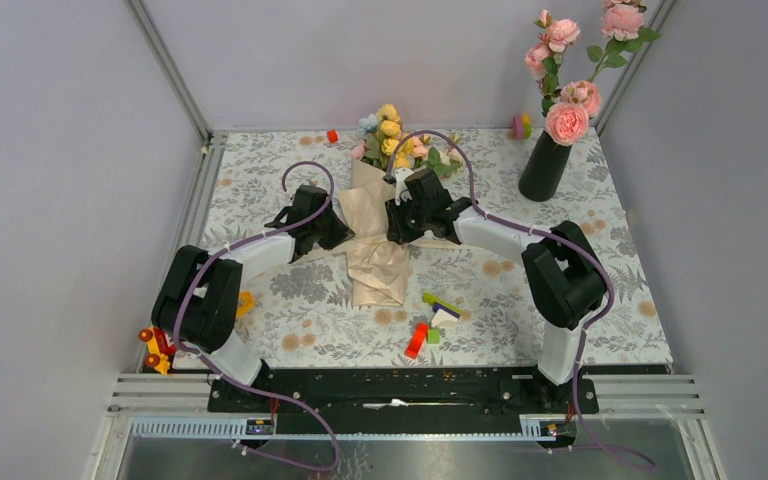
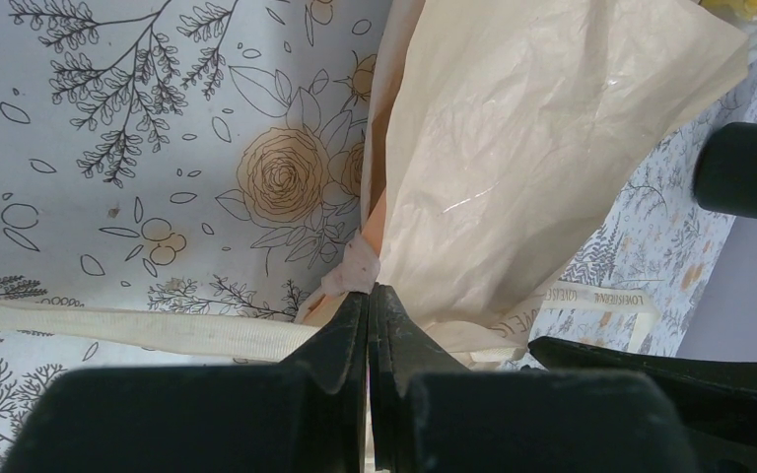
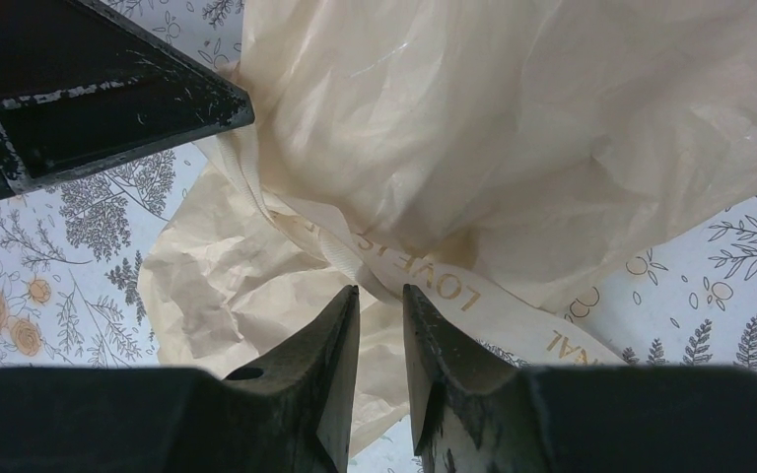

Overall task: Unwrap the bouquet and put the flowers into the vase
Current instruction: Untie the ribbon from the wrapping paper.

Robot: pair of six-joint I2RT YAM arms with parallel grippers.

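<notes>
Unwrapping at the ribbon stage, seemingly: one bouquet lying wrapped on the desk, one ribbon round it, one vase well off to its far right. Two pincers flanking the bouquet: left pincer pinched shut at the ribbon knot, hold unclear; right pincer narrowly parted, empty, just short of the ribbon. Next, likely: close on ribbon, pull gently away from the bouquet.

Floral table: bouquet, vase, toy blocks
</notes>
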